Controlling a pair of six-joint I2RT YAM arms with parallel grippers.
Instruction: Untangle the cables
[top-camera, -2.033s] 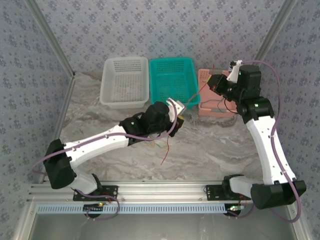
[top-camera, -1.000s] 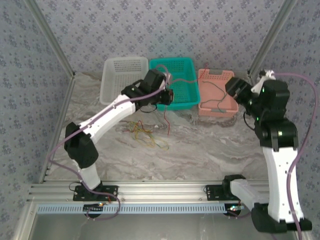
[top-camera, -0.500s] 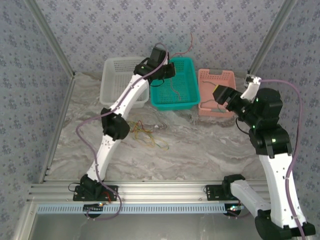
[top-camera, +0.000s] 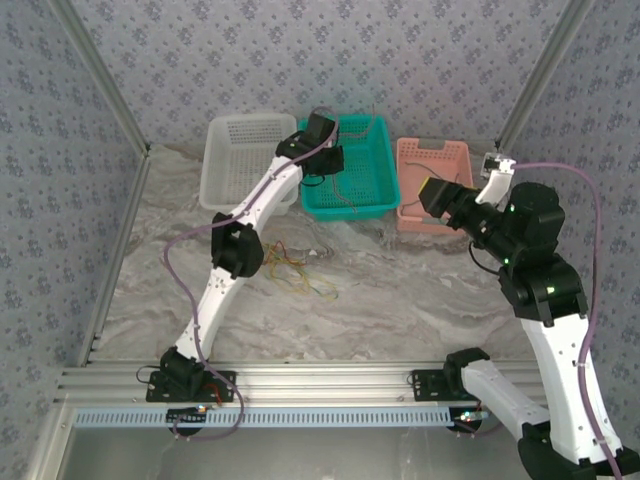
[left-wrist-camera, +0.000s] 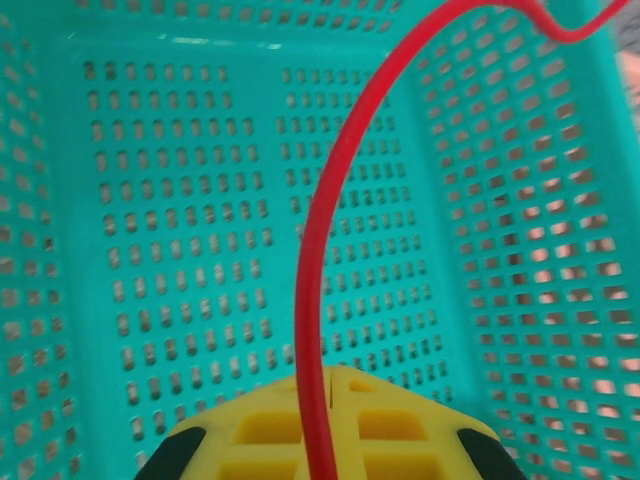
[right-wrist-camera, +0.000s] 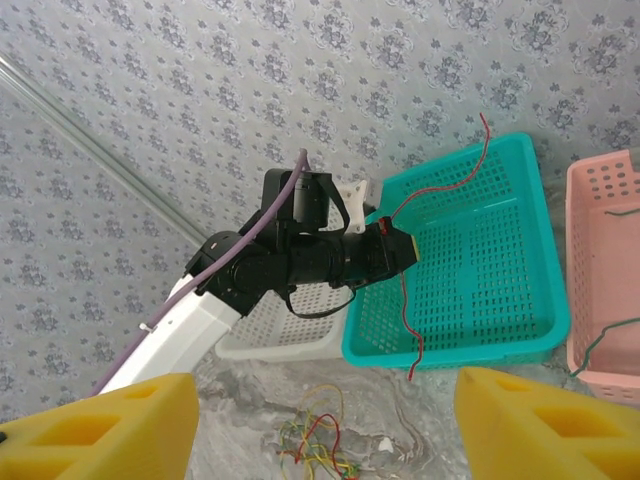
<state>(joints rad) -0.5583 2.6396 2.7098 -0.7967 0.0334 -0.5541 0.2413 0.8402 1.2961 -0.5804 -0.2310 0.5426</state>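
At the bottom edge of the left wrist view, the left pincer (left-wrist-camera: 320, 432) was cut off, its yellow pads together on a red wire (left-wrist-camera: 306, 300). The wire ran straight away from the pads over the teal basket (left-wrist-camera: 120, 200), then bent right and left the frame at the top, its end unseen.

In the right wrist view, the right pincer (right-wrist-camera: 322, 425) stood wide apart and held nothing, its fingers cropped to two yellow corners. There the wire's long axis was roughly upright. One end pointed up past the basket's far rim, and the other hung against its near wall. The tangled cables (right-wrist-camera: 318, 448) lay on the surface (right-wrist-camera: 250, 395), partly cropped. The white basket (right-wrist-camera: 285, 340) sat mostly hidden behind the left arm.

From above, the wire was hard to make out.
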